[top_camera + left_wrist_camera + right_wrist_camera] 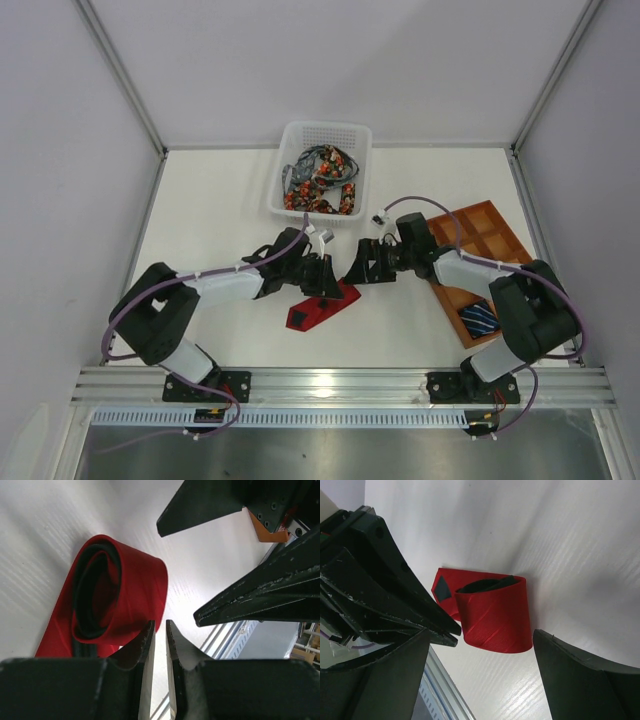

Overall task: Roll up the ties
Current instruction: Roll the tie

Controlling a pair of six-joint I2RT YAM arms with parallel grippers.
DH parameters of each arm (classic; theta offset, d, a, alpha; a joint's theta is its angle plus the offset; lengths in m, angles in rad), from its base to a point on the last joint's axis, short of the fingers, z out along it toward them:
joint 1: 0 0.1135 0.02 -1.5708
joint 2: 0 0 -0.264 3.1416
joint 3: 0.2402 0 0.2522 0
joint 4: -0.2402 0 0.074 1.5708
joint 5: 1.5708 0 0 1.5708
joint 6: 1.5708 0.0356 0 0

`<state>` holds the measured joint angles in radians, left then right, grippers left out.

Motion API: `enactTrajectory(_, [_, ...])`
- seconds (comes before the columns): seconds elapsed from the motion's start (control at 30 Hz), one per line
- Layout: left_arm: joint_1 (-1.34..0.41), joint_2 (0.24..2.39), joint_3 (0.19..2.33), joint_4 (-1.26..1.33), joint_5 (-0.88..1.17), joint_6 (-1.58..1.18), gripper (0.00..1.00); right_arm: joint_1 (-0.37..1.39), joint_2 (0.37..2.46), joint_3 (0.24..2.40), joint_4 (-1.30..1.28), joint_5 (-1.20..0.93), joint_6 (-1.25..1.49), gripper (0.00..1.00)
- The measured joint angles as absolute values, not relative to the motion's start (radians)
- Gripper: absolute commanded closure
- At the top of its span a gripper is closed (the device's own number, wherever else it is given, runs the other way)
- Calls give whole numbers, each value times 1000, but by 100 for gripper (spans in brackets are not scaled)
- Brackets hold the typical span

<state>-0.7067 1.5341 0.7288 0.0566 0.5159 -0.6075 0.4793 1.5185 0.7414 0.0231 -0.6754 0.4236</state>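
Partly rolled red tie, upper part partly hidden behind left tool

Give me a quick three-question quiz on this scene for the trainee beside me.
1. True or false: the red tie lies inside the white basket.
2. Where is the navy striped tie? A) in the basket B) in the tray C) draped over an arm
3. How do the right arm's fingers stand, open or shut?
Key: 1 false, it lies partly rolled on the table; 2 B; 3 open.
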Motion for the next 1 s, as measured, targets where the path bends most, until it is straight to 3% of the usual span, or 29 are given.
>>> enactTrajectory(1.0, [-707,1568,607,133,489,-593,82,481,1757,762,143,-870,410,21])
